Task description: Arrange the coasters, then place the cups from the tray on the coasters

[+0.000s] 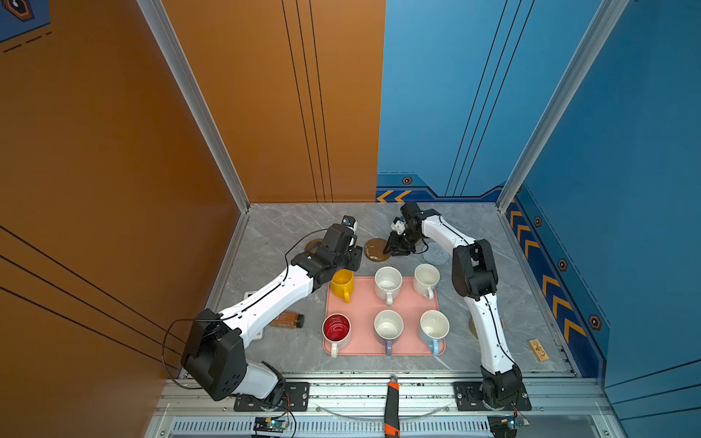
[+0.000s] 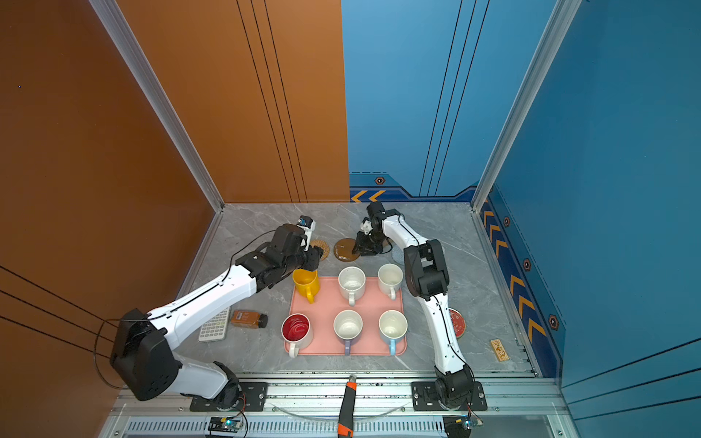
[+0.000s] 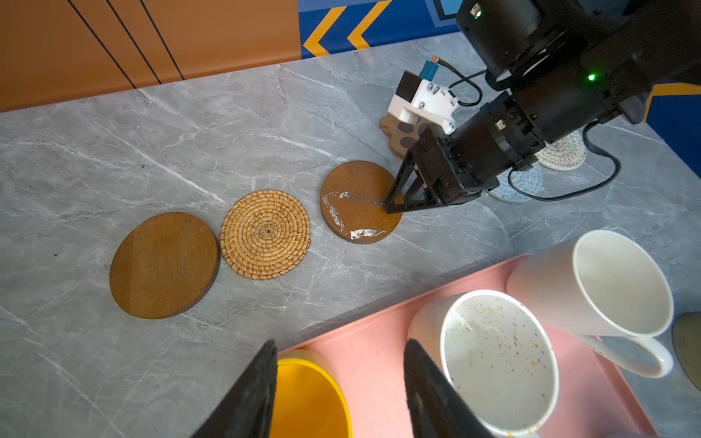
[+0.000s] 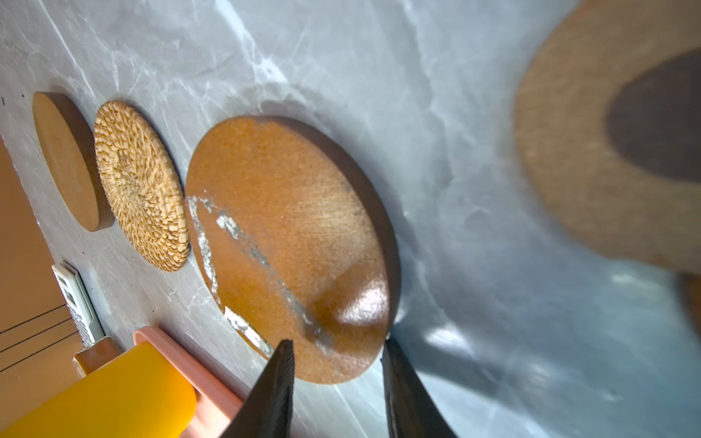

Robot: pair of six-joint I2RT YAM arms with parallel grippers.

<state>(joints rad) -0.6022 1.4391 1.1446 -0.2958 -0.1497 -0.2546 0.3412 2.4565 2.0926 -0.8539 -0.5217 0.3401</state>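
All six mugs stand upright in the large pink rectangular tray [image 1: 362, 303], handles towards the arm bases and insides bare. The yellow mug [image 1: 342, 282], speckled white mug [image 1: 388, 282] and plain cream-white mug [image 1: 426, 278] are in the far row. The white mug with the red inside [image 1: 336, 328], lilac mug [image 1: 388, 325] and light blue mug [image 1: 434, 325] are in the near row. My left pincer [image 3: 340, 343] hangs about half open over the tray's far left corner. One finger is above the yellow mug's rim, the other is beside the speckled white mug, and it grips nothing. My right pincer [image 4: 337, 341] is also part open, its tips down at the edge of the scuffed brown disc coaster [image 3: 356, 206]. That coaster lies flat on the grey marble worktop [image 3: 189, 132], and I cannot tell whether the tips press on it or only touch. Beyond the tray the coasters run in a line: a plain brown disc coaster [image 3: 165, 265], a tan woven rattan coaster [image 3: 265, 234] just beside it, then the scuffed disc after a gap. In the left wrist view the right arm partly hides the brown paw-shaped coaster [image 3: 398, 132], grey-blue woven coaster [image 3: 525, 184] and cream woven coaster [image 3: 563, 151]. In both top views my left arm covers most of the plain disc and the rattan coaster. Only a narrow strip of worktop separates the coasters from the tray's far rim, while the far left corner gives me open room.
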